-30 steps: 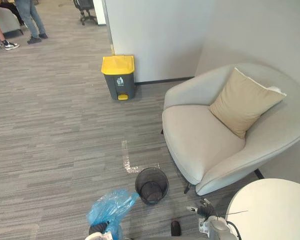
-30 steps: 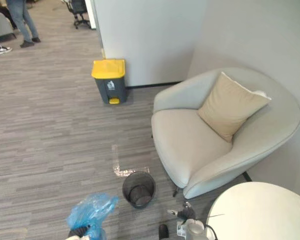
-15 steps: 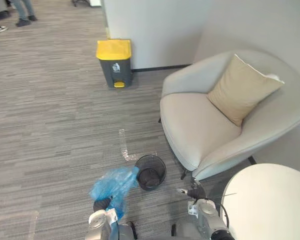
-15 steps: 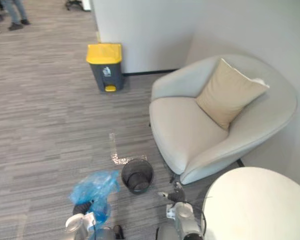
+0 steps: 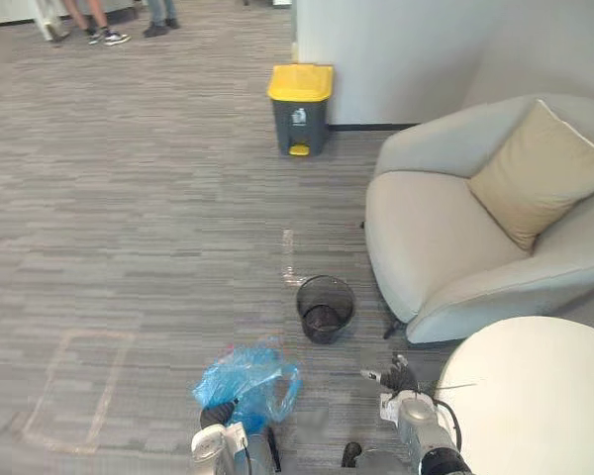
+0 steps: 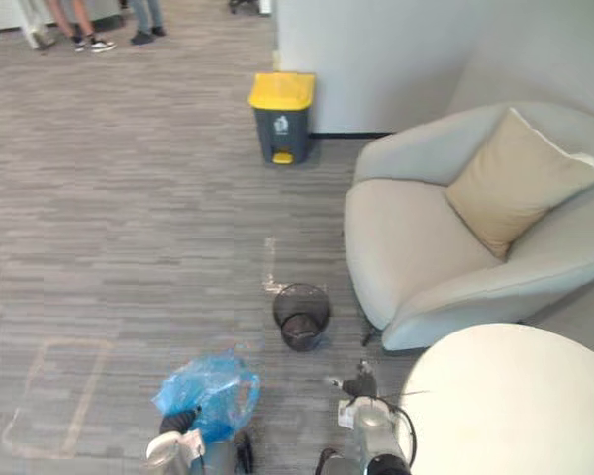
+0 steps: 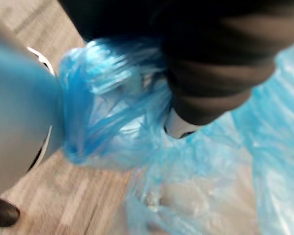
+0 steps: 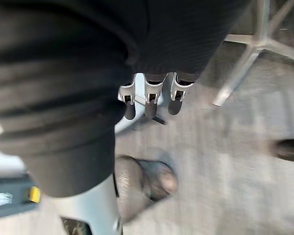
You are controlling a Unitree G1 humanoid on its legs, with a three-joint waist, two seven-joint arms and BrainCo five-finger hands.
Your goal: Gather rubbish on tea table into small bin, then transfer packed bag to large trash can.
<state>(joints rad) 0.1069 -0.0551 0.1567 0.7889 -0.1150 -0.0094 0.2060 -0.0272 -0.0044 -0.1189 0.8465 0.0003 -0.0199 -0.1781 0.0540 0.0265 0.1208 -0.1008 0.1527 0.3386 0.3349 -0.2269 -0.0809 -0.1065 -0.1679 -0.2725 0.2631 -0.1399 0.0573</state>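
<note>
A packed blue plastic bag (image 5: 246, 381) hangs just above the carpet in front of me, with my left hand (image 5: 218, 418) shut on its gathered top. In the left wrist view the bunched blue film (image 7: 112, 117) is squeezed beside the hand's dark cover (image 7: 220, 63). The small black mesh bin (image 5: 325, 309) stands on the floor a little ahead and to the right of the bag. The large grey trash can with a yellow lid (image 5: 300, 107) stands far ahead by the wall. My right hand (image 5: 396, 378) hangs low beside the table, its fingers (image 8: 149, 100) relaxed and holding nothing.
A light grey armchair (image 5: 445, 237) with a tan cushion (image 5: 540, 173) stands at the right. The round white tea table (image 5: 535, 396) is at the lower right. Several people's legs (image 5: 99, 20) show far back at the left. Tape marks (image 5: 74, 391) lie on the carpet.
The whole picture has shifted, so the camera has turned left and things sit further right. The bag stays in my left hand, now a little further from the small bin.
</note>
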